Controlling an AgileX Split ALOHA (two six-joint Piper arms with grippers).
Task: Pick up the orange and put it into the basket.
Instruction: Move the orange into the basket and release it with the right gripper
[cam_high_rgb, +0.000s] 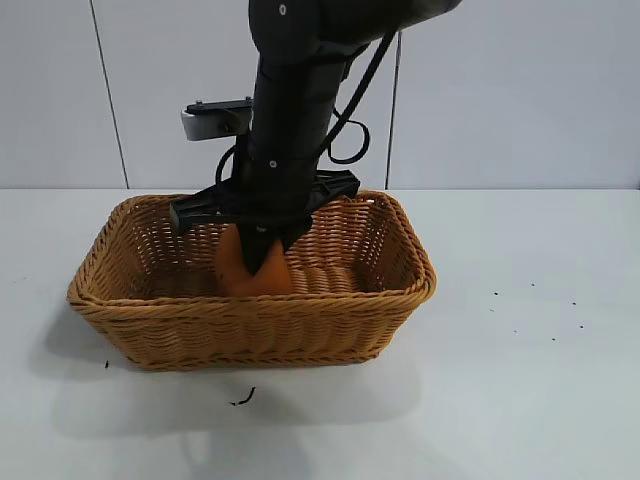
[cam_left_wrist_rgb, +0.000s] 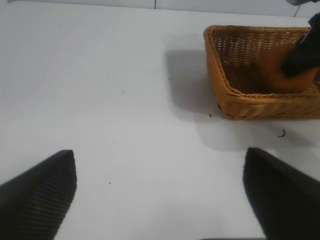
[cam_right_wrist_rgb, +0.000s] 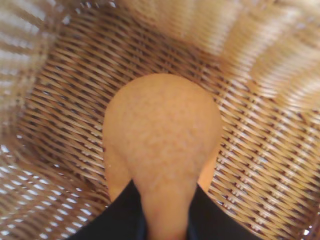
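Nearest to the outside camera lies a small dark curl of debris (cam_high_rgb: 243, 397) on the white table (cam_high_rgb: 520, 400), just in front of the basket (cam_high_rgb: 250, 335) and well below the right gripper (cam_high_rgb: 262, 262). That gripper reaches steeply down into the wicker basket from above, its black fingers closed around the orange (cam_high_rgb: 238, 270), which sits between them and bulges out below and to either side of the tips. From the right wrist view the orange (cam_right_wrist_rgb: 162, 145) fills the space directly ahead of the fingers (cam_right_wrist_rgb: 117, 217), its narrower end pinched between them, and the woven floor of the basket (cam_right_wrist_rgb: 60, 115) lies just beyond the fruit; whether the orange already touches that floor I cannot tell. The basket's flaring walls and braided rim surround the gripper on all sides. The left gripper (cam_left_wrist_rgb: 160, 195) is off to one side over bare table, well apart from the basket, its two dark fingers (cam_left_wrist_rgb: 40, 195) spread wide with nothing between them. Ahead of it and off toward one side stands the basket (cam_left_wrist_rgb: 235, 97), with the orange (cam_left_wrist_rgb: 275, 75) and the right arm's dark finger showing inside. A few tiny dark specks (cam_high_rgb: 530, 305) dot the table beside the basket, away from both grippers.
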